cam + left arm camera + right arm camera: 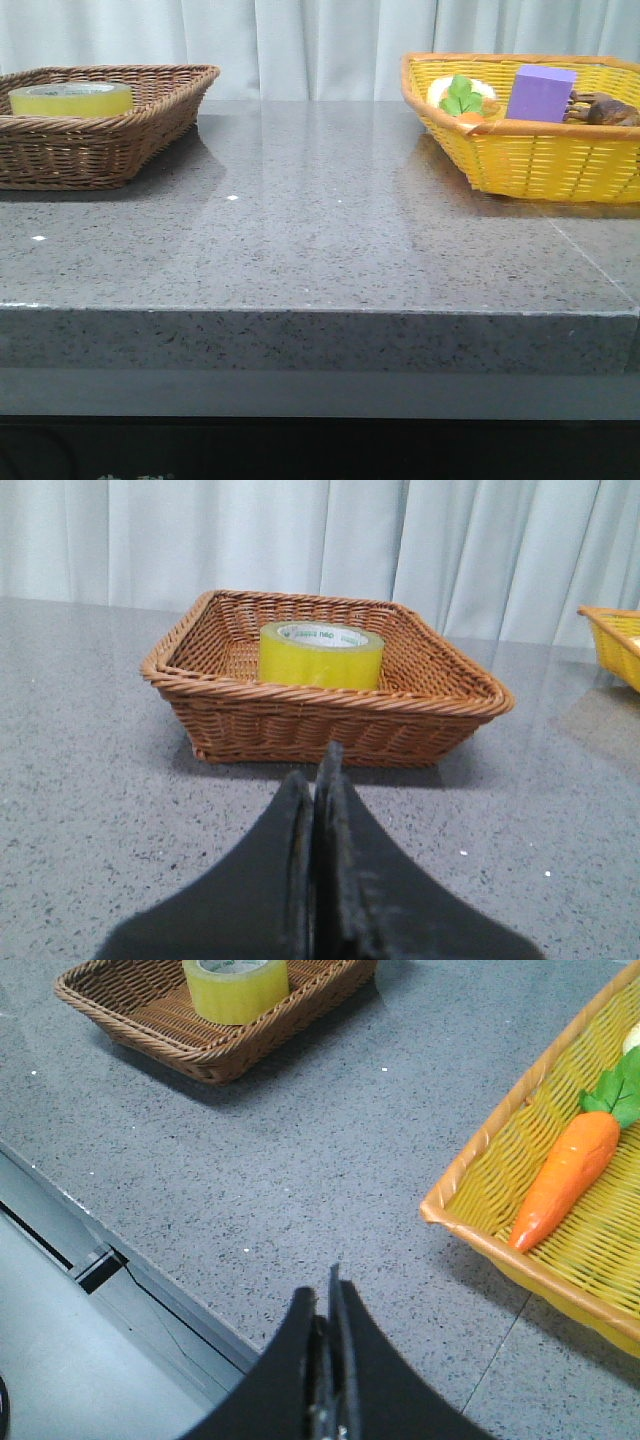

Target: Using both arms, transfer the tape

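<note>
The yellow tape (70,99) lies flat in the brown wicker basket (110,150) at the table's back left; the same tape (321,654) shows its pale, green-printed core in the left wrist view, and the tape (236,984) also appears in the right wrist view. My left gripper (318,780) is shut and empty, low over the table a short way in front of that brown basket (330,720). My right gripper (327,1295) is shut and empty above the table's front edge, between the brown basket (215,1045) and the yellow one. Neither arm appears in the front view.
A yellow wicker basket (540,160) at the back right holds a purple block (540,93), a toy carrot (565,1175) with green leaves, a white item and a brown object. The grey stone tabletop (320,240) lies between the baskets. White curtains hang behind.
</note>
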Action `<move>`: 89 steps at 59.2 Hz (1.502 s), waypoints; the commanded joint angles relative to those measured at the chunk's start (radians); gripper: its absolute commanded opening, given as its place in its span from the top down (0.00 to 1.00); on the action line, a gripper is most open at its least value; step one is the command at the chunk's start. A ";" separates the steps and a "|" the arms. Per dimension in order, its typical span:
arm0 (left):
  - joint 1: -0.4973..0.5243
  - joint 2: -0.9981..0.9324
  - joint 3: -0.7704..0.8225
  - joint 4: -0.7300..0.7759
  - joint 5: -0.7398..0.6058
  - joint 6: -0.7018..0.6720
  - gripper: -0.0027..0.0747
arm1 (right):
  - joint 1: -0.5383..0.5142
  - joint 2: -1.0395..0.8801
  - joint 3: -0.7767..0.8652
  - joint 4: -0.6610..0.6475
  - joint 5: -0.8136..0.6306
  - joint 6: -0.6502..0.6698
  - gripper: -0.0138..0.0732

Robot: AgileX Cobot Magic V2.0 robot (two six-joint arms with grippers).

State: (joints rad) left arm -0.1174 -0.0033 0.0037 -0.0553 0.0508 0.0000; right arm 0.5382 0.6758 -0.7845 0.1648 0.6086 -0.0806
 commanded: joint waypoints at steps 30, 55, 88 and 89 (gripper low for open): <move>0.034 -0.021 0.008 -0.002 -0.194 -0.015 0.99 | 0.000 -0.002 -0.024 0.002 -0.068 -0.004 0.92; 0.035 -0.021 0.008 -0.002 -0.194 -0.015 0.99 | 0.000 -0.002 -0.024 0.002 -0.068 -0.004 0.92; 0.035 -0.019 0.008 -0.002 -0.194 -0.015 0.99 | 0.000 -0.002 -0.024 0.002 -0.068 -0.004 0.92; 0.035 -0.019 0.008 -0.002 -0.194 -0.015 0.99 | 0.000 -0.002 -0.024 0.002 -0.068 -0.004 0.92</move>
State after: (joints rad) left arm -0.0791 -0.0033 0.0037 -0.0553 -0.0586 -0.0074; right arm 0.5382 0.6758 -0.7845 0.1648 0.6086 -0.0806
